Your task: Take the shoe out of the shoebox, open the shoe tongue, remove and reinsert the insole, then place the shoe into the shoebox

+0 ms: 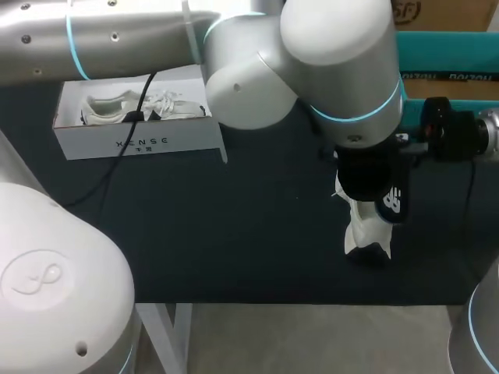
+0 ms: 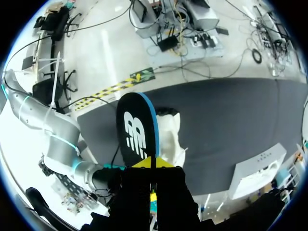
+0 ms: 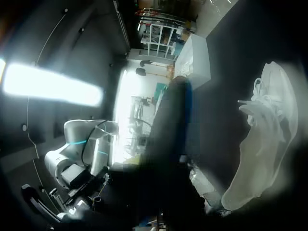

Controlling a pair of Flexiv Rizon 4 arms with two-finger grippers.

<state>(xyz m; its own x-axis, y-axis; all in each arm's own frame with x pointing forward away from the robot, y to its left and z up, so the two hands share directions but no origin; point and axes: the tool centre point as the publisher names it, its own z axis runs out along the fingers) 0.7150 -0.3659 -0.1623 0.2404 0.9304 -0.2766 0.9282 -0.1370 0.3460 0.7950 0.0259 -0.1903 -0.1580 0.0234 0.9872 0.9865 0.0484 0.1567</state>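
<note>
Insole clamped in the left gripper (image 2: 151, 166), white shoe (image 1: 362, 227) out on the dark table (image 1: 234, 234).

Head view: the left arm (image 1: 156, 39) reaches past the middle and holds the black insole (image 1: 390, 204) just above the shoe, which lies on the table, well apart from the open shoebox (image 1: 140, 140) where a second shoe (image 1: 117, 109) lies. The right arm (image 1: 460, 132) comes in near the shoe with its end hidden, so I cannot tell whether it grips anything. Left wrist view: the two yellow tips are pressed together on the insole's end, and the shoe lies just behind the insole. Right wrist view: blurred, with the insole close ahead, the shoe beside it and the shoebox farther off.
</note>
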